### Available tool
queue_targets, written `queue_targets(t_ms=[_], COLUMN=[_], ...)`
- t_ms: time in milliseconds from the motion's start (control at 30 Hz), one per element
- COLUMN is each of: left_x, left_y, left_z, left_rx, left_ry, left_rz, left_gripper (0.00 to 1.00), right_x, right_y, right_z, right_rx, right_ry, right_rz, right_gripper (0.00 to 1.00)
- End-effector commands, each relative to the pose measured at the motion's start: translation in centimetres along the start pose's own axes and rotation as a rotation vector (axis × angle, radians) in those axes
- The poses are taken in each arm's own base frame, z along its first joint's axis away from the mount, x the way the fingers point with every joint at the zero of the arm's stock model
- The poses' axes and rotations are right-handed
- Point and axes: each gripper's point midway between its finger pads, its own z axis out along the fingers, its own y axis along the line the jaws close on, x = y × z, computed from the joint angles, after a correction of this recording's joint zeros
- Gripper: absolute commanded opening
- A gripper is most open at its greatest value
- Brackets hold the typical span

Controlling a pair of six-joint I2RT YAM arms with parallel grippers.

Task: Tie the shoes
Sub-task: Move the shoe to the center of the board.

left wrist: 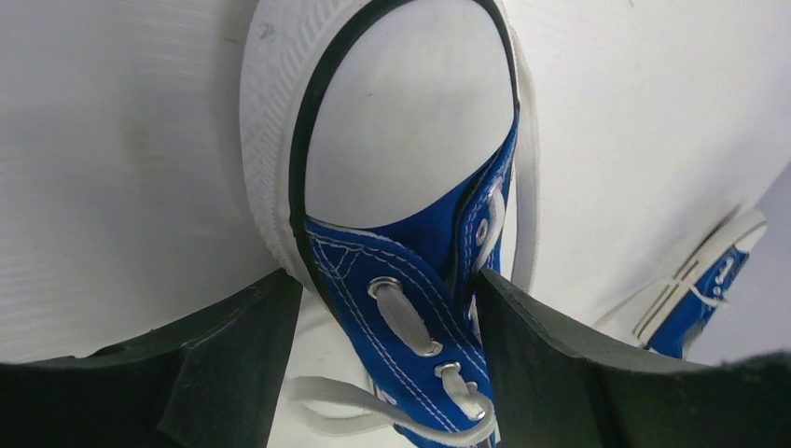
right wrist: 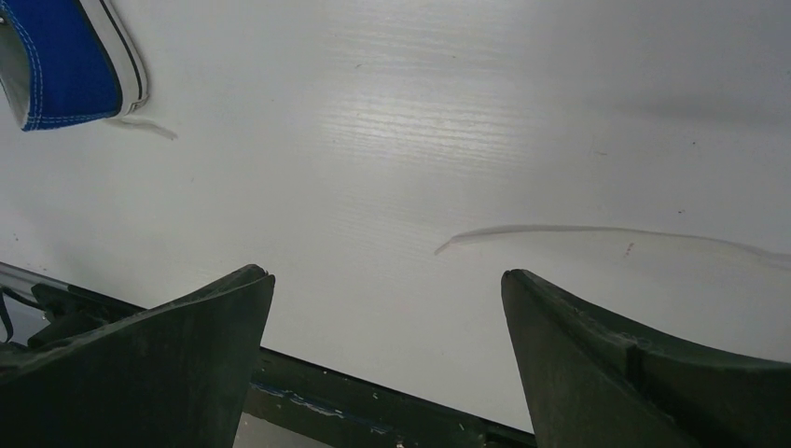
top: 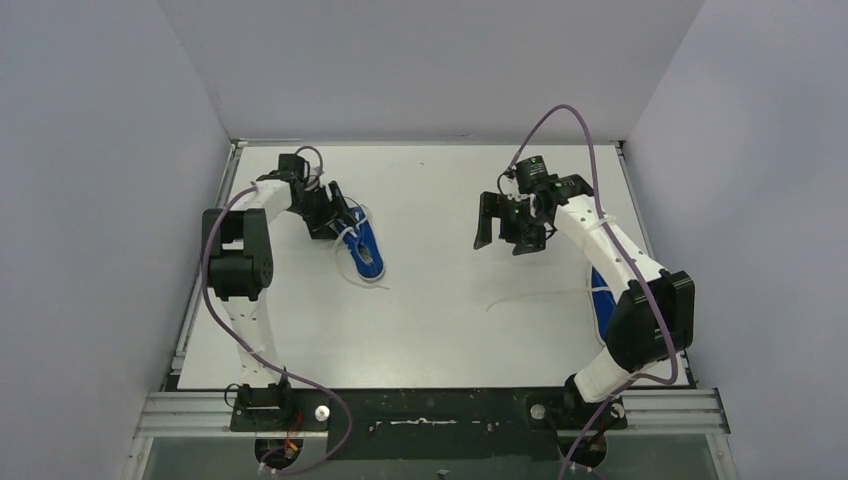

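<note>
The left shoe (top: 366, 256), blue canvas with a white toe cap, lies at the table's left rear. My left gripper (top: 343, 224) is down over it. In the left wrist view the gripper (left wrist: 382, 289) is open and straddles the shoe's laced upper (left wrist: 410, 280). The right finger (left wrist: 560, 364) touches the eyelet flap and the left finger (left wrist: 233, 355) stands apart. The right shoe (top: 602, 296) lies at the right, partly hidden under the right arm; it also shows in the left wrist view (left wrist: 700, 299). Its loose white lace (top: 540, 297) trails left. My right gripper (top: 500, 233) hangs open and empty above the table.
The white table (top: 450, 340) is walled on three sides by grey panels. A black rail (top: 450, 410) runs along the near edge. The right wrist view shows the loose lace (right wrist: 597, 231) on the table and part of a blue shoe (right wrist: 65, 65) at the top left.
</note>
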Motion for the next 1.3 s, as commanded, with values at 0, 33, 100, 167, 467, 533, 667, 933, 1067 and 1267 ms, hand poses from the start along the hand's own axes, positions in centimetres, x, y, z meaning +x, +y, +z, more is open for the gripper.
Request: queue_targets(t_ms=[0, 33, 100, 167, 467, 533, 667, 933, 1067, 1267], left_x=[4.5, 5.7, 8.5, 11.1, 19.9, 20.9, 21.8, 22.2, 21.5, 20.4], left_y=[-5.8, -6.5, -7.7, -9.1, -12.5, -12.4, -12.0, -12.4, -12.1, -9.3], left_z=[1.4, 1.7, 2.3, 2.8, 3.0, 2.8, 2.2, 0.3, -1.3, -4.7], left_rx=[0.147, 0.150, 0.164, 0.191, 0.238, 0.232, 0.248, 0.287, 0.277, 0.190], left_ry=[0.090, 0.112, 0.156, 0.192, 0.332, 0.343, 0.341, 0.322, 0.297, 0.229], left_rz=[0.099, 0.113, 0.124, 0.126, 0.156, 0.142, 0.108, 0.159, 0.228, 0.357], left_gripper=[0.66, 0.65, 0.64, 0.63, 0.61, 0.61, 0.62, 0.74, 0.77, 0.82], right_x=[-0.3, 0.0, 0.7, 1.6, 3.8, 3.2, 0.4, -5.9, -8.1, -9.0], right_y=[0.1, 0.0, -0.3, -0.8, -1.3, -0.3, 1.3, 4.2, 6.0, 6.2], right_z=[-1.2, -1.1, -1.1, -1.1, 0.3, 1.3, 3.7, 9.4, 12.1, 15.5], right_rx=[0.008, 0.013, 0.021, 0.033, 0.012, -0.042, -0.092, -0.049, 0.000, 0.102], right_ry=[-0.073, -0.070, -0.064, -0.053, -0.013, -0.017, -0.035, -0.112, -0.128, -0.123], right_rz=[0.020, 0.025, 0.036, 0.046, 0.054, 0.063, 0.065, -0.051, -0.126, -0.216], right_gripper=[1.00, 1.00, 1.00, 1.00, 0.89, 0.83, 0.72, 0.68, 0.68, 0.66])
